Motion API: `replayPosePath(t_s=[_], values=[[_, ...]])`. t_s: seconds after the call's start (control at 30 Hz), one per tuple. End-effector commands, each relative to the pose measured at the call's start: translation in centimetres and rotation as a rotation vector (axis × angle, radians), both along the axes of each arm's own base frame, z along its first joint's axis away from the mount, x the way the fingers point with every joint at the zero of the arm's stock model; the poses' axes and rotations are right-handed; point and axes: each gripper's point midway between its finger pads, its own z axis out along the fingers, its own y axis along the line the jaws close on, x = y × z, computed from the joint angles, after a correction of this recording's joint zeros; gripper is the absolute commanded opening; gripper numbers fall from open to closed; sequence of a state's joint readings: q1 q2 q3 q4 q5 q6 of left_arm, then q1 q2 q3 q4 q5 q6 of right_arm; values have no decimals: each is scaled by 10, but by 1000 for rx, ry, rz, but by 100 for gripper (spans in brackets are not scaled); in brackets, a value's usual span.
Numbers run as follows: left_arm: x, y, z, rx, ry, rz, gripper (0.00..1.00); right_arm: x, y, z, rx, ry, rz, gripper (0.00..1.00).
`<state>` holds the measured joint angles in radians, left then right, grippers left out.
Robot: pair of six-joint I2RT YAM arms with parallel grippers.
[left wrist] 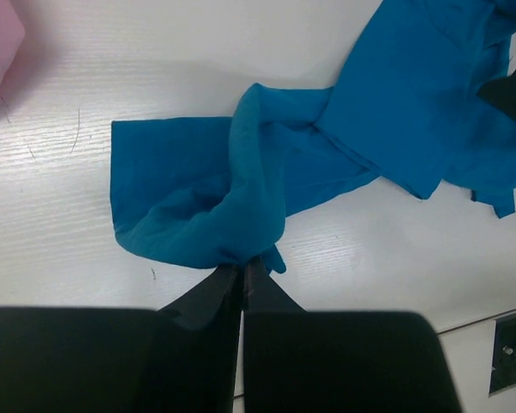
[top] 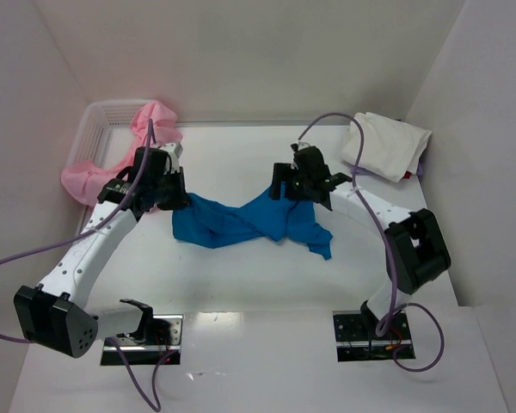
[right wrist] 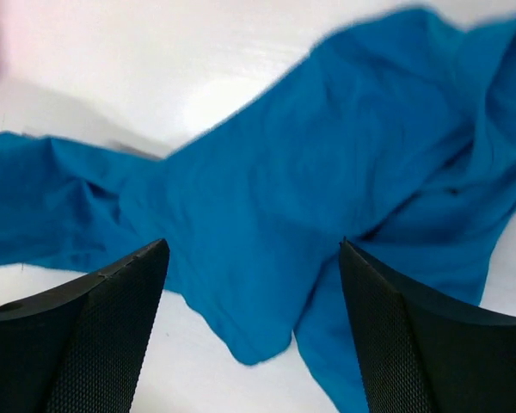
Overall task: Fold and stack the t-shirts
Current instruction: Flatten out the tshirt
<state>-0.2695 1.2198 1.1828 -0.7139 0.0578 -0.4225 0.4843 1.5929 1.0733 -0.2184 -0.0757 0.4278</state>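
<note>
The bright blue t-shirt (top: 241, 222) lies crumpled and twisted across the middle of the table. My left gripper (left wrist: 242, 268) is shut on a bunched fold at the shirt's left end (left wrist: 198, 189); in the top view this gripper (top: 176, 202) sits at the cloth's left edge. My right gripper (right wrist: 251, 245) hovers open over the shirt's right part (right wrist: 327, 172), with nothing between its fingers (right wrist: 112, 310). From above, the right gripper (top: 282, 191) is at the shirt's upper right. Pink t-shirts (top: 155, 120) hang out of the basket. A cream-white t-shirt (top: 385, 144) lies at the back right.
The white lattice basket (top: 103, 114) stands at the back left corner, with pink cloth (top: 82, 176) draped over its front rim. White walls close in the table on three sides. A dark red patch shows under the cream-white shirt's right edge (top: 410, 175).
</note>
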Motion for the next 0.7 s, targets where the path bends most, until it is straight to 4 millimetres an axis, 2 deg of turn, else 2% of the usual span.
replayPosePath(t_s=[0.0, 0.03, 0.07, 0.1, 0.13, 0.17, 0.2, 0.27, 0.47, 0.57, 0.67], values=[[7, 0, 2, -25, -27, 8, 2, 28, 26, 33, -26, -87, 53, 84], [6, 0, -4, -20, -8, 8, 2, 30, 31, 32, -45, -88, 61, 83], [5, 0, -8, -18, 1, 8, 2, 40, 35, 42, -44, -105, 52, 83], [7, 0, -7, -20, -7, 8, 2, 41, 43, 28, -67, -77, 73, 83], [7, 0, -7, -20, -7, 8, 2, 44, 40, 22, -93, -55, 62, 83], [7, 0, -10, -20, -6, 8, 2, 45, 54, 29, -94, -67, 80, 83], [5, 0, -13, -17, 3, 8, 2, 48, 53, 23, -112, -57, 70, 83], [6, 2, -14, -11, 1, 14, 2, 44, 67, 10, -145, -28, 104, 83], [5, 5, -20, -8, 11, 24, 2, 35, 70, -33, -275, 48, 99, 80], [5, 5, -20, -8, 11, 24, 2, 32, 69, -49, -307, 75, 91, 75], [6, 8, -20, -2, 9, 26, 2, 32, 69, -53, -313, 83, 92, 75]])
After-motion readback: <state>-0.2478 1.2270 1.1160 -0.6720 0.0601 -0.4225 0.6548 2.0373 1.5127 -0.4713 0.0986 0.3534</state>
